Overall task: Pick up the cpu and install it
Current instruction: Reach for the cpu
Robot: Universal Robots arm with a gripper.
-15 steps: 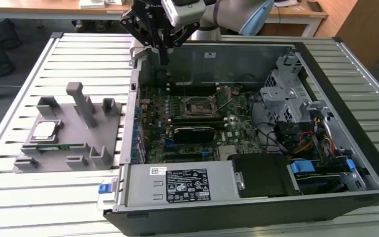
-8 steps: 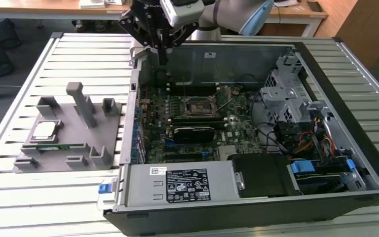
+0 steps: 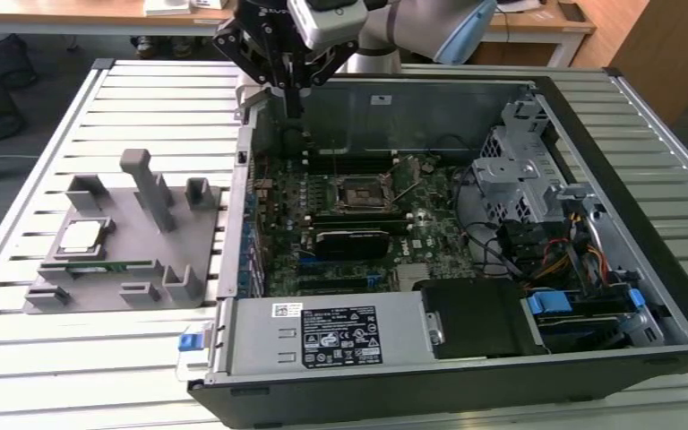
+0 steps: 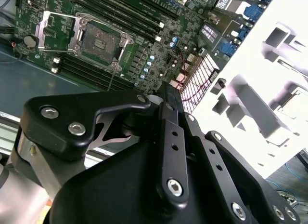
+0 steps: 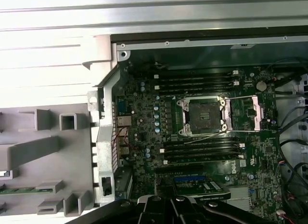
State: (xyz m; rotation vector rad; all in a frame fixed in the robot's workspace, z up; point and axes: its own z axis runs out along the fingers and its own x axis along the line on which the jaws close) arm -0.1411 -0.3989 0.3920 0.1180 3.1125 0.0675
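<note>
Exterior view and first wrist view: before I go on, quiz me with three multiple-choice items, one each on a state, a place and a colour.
1. The socket is:
A. holding a chip
B. under a cooler
C. empty

2. The cpu lies:
A. on the fixture
B. in the socket
C. on the floor

3. The fixture's colour is:
A. green
B. grey
C. blue

Answers:
1. C, the socket's dark middle is bare in the first wrist view.
2. A, the silvery chip rests on the fixture at the exterior view's left, outside the case.
3. B, its base and posts are plain grey.
</note>
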